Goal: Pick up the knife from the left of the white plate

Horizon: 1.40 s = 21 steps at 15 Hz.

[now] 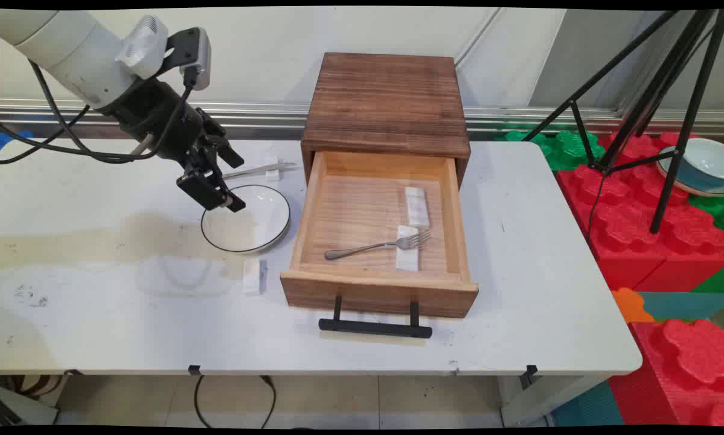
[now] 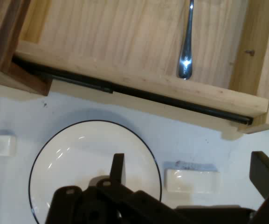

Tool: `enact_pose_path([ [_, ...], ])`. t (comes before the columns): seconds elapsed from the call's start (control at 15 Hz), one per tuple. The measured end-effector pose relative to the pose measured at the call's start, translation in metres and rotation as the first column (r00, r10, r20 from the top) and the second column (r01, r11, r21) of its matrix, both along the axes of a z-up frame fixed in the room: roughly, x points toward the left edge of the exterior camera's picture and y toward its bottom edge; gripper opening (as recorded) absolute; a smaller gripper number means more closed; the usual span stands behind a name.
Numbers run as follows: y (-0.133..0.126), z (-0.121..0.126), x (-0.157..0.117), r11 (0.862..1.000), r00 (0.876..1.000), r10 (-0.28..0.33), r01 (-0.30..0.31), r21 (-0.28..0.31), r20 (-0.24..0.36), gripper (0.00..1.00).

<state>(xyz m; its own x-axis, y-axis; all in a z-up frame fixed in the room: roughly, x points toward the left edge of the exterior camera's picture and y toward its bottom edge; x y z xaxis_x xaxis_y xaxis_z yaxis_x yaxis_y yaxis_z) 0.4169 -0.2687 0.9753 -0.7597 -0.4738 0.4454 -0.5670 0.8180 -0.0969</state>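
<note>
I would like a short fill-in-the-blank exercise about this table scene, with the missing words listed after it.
1. The fork lies inside the open ____ of the wooden box.
2. The hand hovers over the far left rim of the white ____, which has a thin black edge.
3. The hand's two fingers stand ____, with nothing between them.
4. The drawer's handle is ____ in colour.

Missing words: drawer; plate; open; black
</note>
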Motion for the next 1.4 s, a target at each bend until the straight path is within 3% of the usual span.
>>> enact_pose_path([
  [0.73,-0.018,-0.008,0.019,0.999,0.998,0.043,-0.043,-0.011,0.050,1.00],
  [1.4,-0.068,-0.028,0.055,0.996,0.986,0.083,-0.078,-0.037,0.146,1.00],
])
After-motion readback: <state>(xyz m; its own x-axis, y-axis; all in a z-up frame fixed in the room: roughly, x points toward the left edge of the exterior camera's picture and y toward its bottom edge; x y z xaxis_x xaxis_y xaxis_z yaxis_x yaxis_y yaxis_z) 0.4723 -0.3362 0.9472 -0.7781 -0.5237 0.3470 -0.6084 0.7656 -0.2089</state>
